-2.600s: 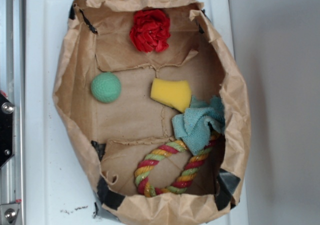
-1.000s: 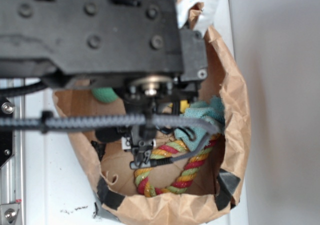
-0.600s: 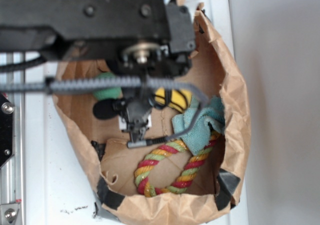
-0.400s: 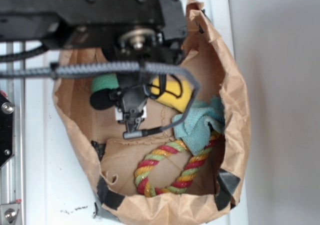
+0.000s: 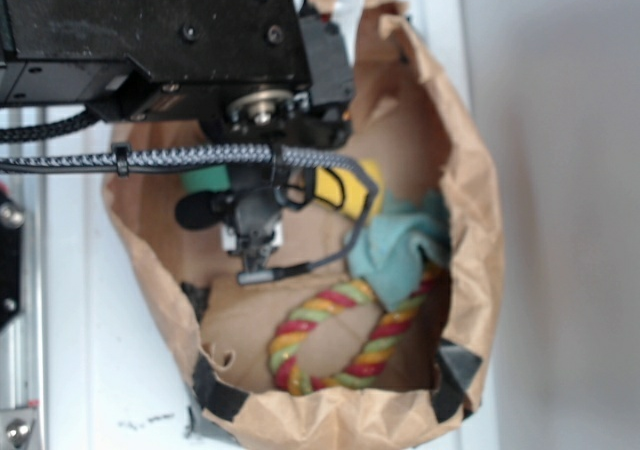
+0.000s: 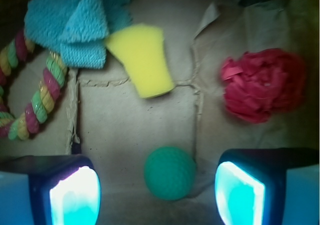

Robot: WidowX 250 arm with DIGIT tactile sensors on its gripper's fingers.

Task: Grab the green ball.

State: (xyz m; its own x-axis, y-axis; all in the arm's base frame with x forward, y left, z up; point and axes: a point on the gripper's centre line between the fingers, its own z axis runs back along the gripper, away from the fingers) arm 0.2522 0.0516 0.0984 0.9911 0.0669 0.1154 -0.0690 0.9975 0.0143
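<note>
The green ball [image 6: 170, 173], mint-green and finely dimpled, lies on the brown paper floor of the bag. In the wrist view it sits between the two fingers of my gripper [image 6: 157, 197], a little nearer the right one and touching neither. The gripper is open, and its pads [image 6: 75, 195] glow cyan. In the exterior view only a sliver of the green ball [image 5: 205, 180] shows under the black arm [image 5: 160, 40], which hides part of the gripper itself.
A yellow sponge [image 6: 142, 60] lies just beyond the ball. A teal cloth [image 6: 75, 25] and a red, yellow and green rope ring [image 6: 35, 100] are at the left, a red ruffled puff [image 6: 262, 85] at the right. Crumpled paper bag walls [image 5: 470, 220] ring everything.
The arm came into the bag from above and has slid toward the top of the exterior view, to over the ball.
</note>
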